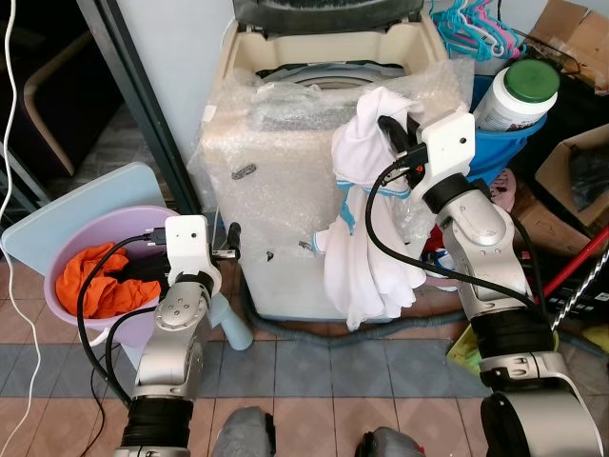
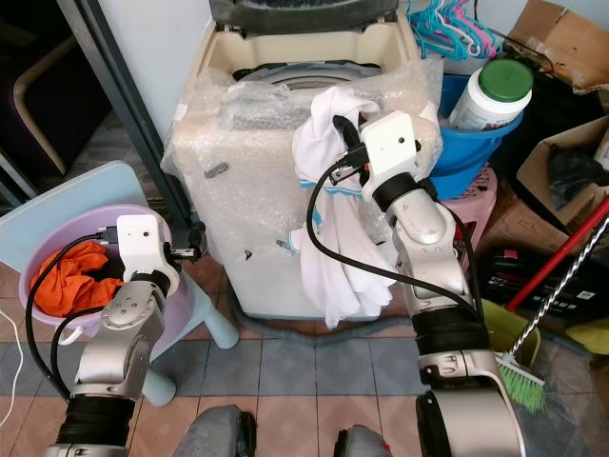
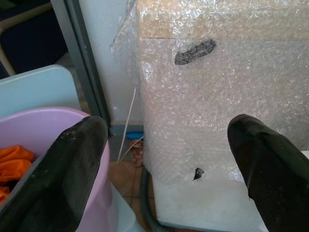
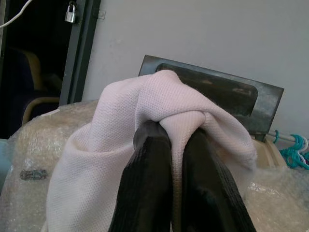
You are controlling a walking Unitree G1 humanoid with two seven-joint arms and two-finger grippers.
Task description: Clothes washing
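A top-loading washing machine (image 1: 285, 219) wrapped in bubble wrap stands ahead, its lid up and its tub (image 1: 304, 76) open. My right gripper (image 1: 388, 129) is raised at the machine's front right corner, shut on a white garment (image 1: 366, 238) with teal trim that hangs down the machine's front. In the right wrist view the cloth (image 4: 145, 125) is bunched over the closed fingers (image 4: 145, 183). A lilac basin (image 1: 81, 252) on the left holds orange clothing (image 1: 95, 276). My left gripper (image 3: 169, 159) is open, low between basin and machine.
A pale blue stool (image 1: 124, 186) carries the basin. A blue bucket (image 1: 504, 143) with a large white jar (image 1: 514, 95) stands right of the machine, with hangers (image 1: 476, 29) behind. Cardboard boxes (image 1: 580, 171) and a broom (image 2: 519, 376) crowd the right. A dark door frame (image 1: 143, 95) is at left.
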